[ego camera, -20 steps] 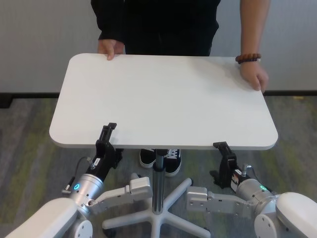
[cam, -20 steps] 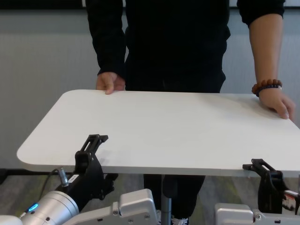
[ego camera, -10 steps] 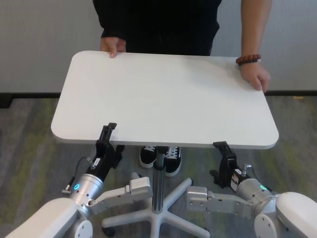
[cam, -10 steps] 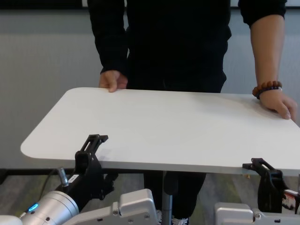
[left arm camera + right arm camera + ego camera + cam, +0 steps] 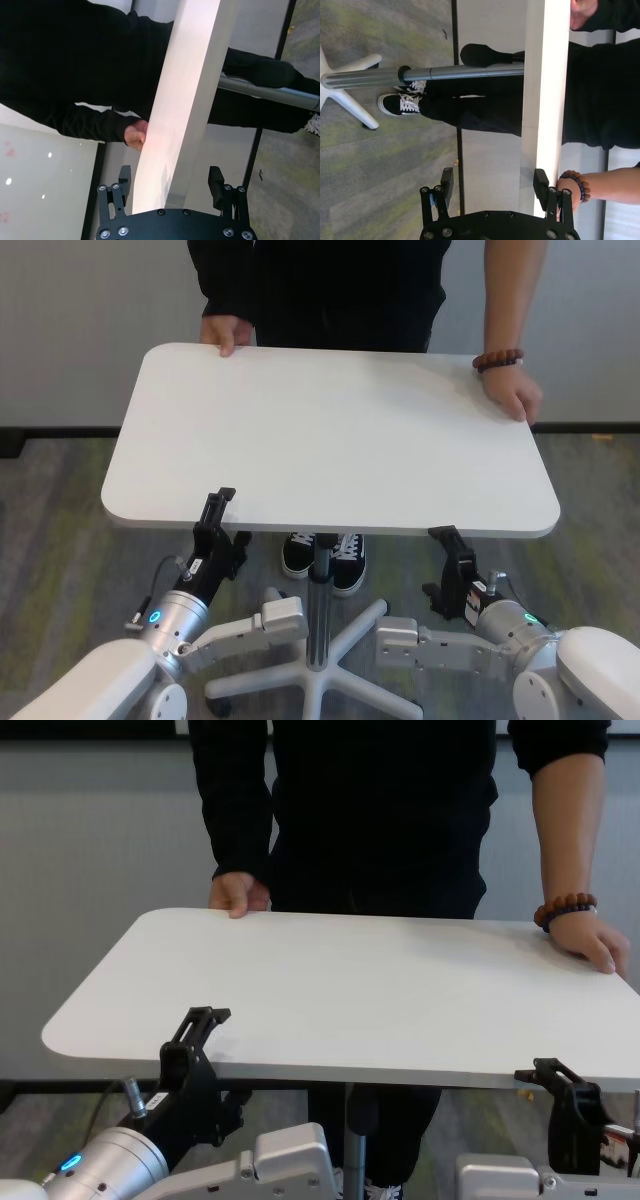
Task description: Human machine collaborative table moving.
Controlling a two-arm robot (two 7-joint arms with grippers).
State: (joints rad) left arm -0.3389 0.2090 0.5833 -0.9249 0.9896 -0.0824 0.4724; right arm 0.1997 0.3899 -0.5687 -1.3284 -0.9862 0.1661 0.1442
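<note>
Worktop [image 5: 330, 435] held at far edge by human [image 5: 370, 810], both hands on corners. Left gripper [image 5: 170, 182] and right gripper [image 5: 495, 182] at near edge, fingers spread, straddling it ungripped. No readable writing anywhere.

One table [image 5: 330, 435] — one human [image 5: 330, 290] — two grippers: left gripper [image 5: 214, 517], right gripper [image 5: 450, 552]

White table [image 5: 330, 430], black-clad human [image 5: 330, 290], black-and-white shoes [image 5: 322, 560], grey-green carpet [image 5: 60, 540].

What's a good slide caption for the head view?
Both robot hands, left hand and right hand, straddle the table's near edge, open, while the human holds the far edge.
</note>
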